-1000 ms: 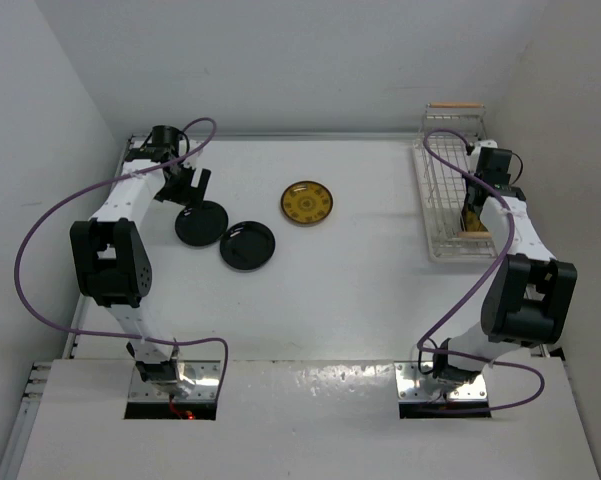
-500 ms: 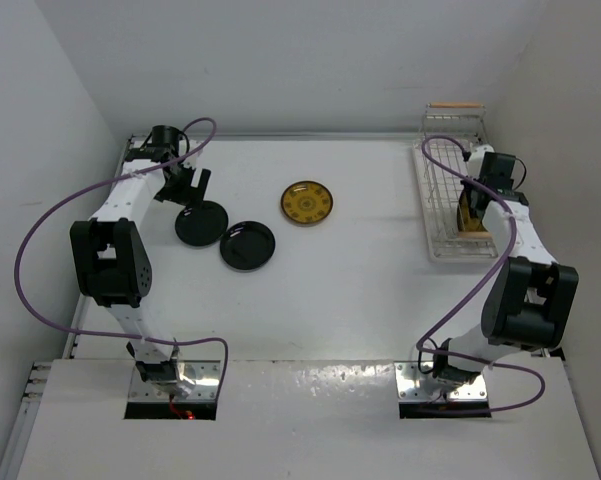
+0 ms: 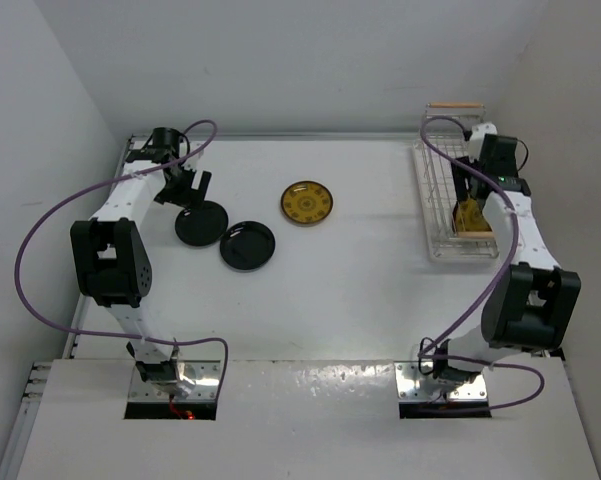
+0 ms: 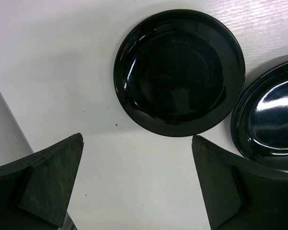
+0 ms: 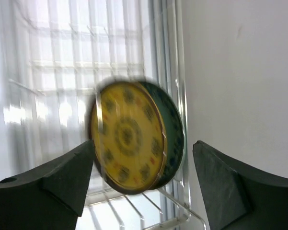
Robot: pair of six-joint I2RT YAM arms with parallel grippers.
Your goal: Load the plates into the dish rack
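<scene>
1. A mustard-yellow plate (image 5: 127,136) is shown upright in the dish rack (image 3: 442,190) by the tabletop's (image 3: 360,280) right edge, just in front of a blue-green plate (image 5: 175,134). The right pincer (image 5: 144,143) is spread either side of it, not touching.
2. The racking step seems finished; next, that pincer must be lifted clear without nudging the plate.
3. Three plates are not yet loaded: one black plate (image 4: 179,72) under the wide-spread left pincer (image 4: 136,139), a second black plate (image 4: 273,124) just beside it, and a yellow patterned plate (image 3: 306,202) toward the far edge.

Five plates (image 3: 306,202), one dish rack (image 3: 435,190).
</scene>
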